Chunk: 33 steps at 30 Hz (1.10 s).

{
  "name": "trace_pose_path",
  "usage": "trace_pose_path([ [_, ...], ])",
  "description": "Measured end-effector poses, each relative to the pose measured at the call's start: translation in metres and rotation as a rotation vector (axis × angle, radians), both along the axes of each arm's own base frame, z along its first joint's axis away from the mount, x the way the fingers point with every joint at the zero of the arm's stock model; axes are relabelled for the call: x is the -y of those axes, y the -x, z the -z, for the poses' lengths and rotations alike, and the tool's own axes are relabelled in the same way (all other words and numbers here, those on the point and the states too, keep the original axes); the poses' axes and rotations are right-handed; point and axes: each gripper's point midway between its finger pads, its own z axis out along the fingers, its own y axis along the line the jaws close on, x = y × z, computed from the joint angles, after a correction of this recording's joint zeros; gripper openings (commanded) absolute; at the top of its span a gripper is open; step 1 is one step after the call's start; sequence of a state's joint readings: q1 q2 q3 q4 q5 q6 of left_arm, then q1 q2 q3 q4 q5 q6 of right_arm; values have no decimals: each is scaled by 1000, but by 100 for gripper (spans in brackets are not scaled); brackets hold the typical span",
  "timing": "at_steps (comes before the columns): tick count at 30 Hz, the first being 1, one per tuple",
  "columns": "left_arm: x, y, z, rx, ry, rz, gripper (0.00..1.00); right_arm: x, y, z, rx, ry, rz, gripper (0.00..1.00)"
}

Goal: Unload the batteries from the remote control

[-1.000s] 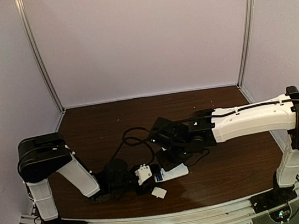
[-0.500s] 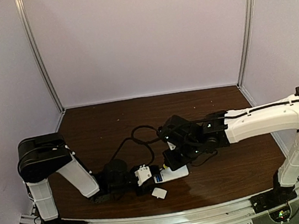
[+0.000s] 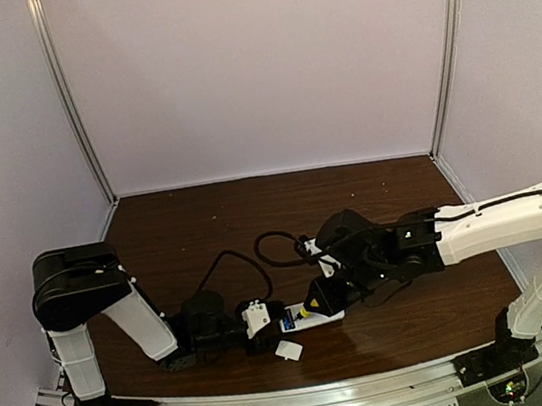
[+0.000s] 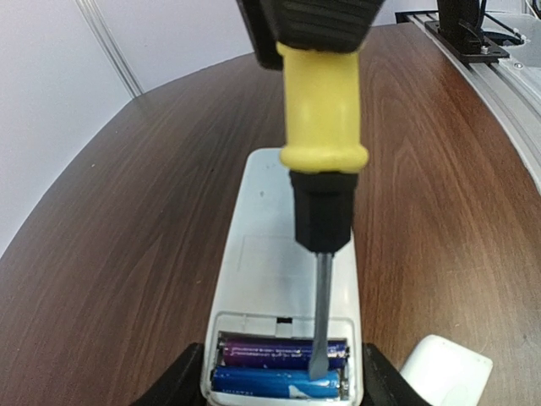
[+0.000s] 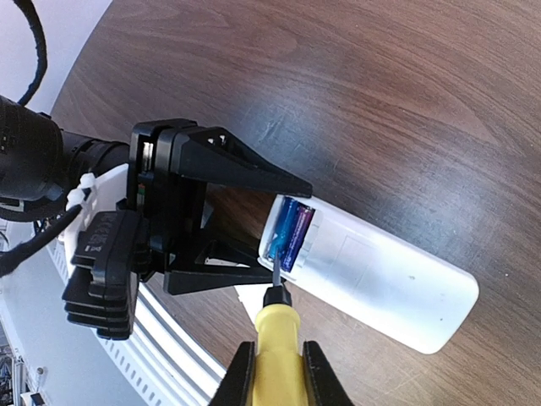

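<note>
Blue cylindrical batteries [image 4: 254,382] sit in the open bay of the white plastic remote control [image 4: 283,254], bottom centre of the left wrist view. Our left end effector [image 4: 280,387] grasps that end, steadying it. Our right end effector [image 5: 279,376], clenched on a yellow-handled screwdriver [image 4: 324,110], sets the blade to pry.

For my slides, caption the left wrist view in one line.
A yellow-handled screwdriver touches its tip to two blue cylindrical batteries inside a flat white plastic remote control.

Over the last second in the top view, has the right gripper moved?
Yes. Against the white cover piece, which stayed put, the right gripper swung rightward, toward the right wall, still gripping the screwdriver over the remote control.
</note>
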<state>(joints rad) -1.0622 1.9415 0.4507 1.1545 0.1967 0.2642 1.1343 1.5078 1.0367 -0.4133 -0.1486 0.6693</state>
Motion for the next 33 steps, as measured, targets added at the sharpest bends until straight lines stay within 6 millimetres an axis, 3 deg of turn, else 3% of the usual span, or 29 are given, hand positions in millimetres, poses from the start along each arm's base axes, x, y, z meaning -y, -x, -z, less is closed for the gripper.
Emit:
trace_pose_path([
  [14,1,2,0,2,0,12,23,-4,-17,-19,63,37,36,0],
  [19,1,4,0,10,-1,30,23,-2,-21,-17,95,99,5,0],
  [33,4,19,1,1,-4,118,22,4,-4,-16,245,237,-266,0],
])
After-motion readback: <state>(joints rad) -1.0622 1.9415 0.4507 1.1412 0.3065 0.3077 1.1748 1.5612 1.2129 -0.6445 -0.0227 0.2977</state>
